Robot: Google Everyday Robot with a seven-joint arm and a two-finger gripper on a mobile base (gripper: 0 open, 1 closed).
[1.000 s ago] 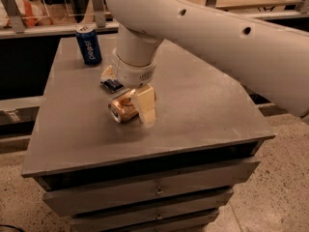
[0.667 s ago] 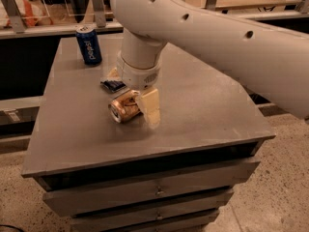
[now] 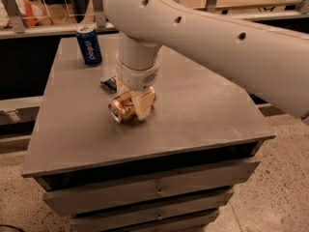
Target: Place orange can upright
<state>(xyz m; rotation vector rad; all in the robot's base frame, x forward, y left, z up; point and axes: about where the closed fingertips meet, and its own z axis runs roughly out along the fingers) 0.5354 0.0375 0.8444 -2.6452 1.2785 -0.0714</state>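
Note:
The orange can [image 3: 121, 109] lies on its side near the middle of the grey cabinet top [image 3: 203, 105], its silver top facing the front left. My gripper [image 3: 135, 103] comes down on it from above, below the white wrist. One cream finger [image 3: 146, 105] closes in on the can's right side. The other finger is mostly hidden behind the can. The gripper is still closing around the can, which rests on or just above the surface.
A blue Pepsi can [image 3: 89, 44] stands upright at the back left. A flat dark blue snack wrapper [image 3: 110, 84] lies just behind the gripper. My large white arm [image 3: 217, 37] spans the right side. The cabinet's front edge [image 3: 145, 156] has drawers below it.
The gripper has shifted slightly and the near finger now sits closer to the can. The can is still on its side in about the same spot.

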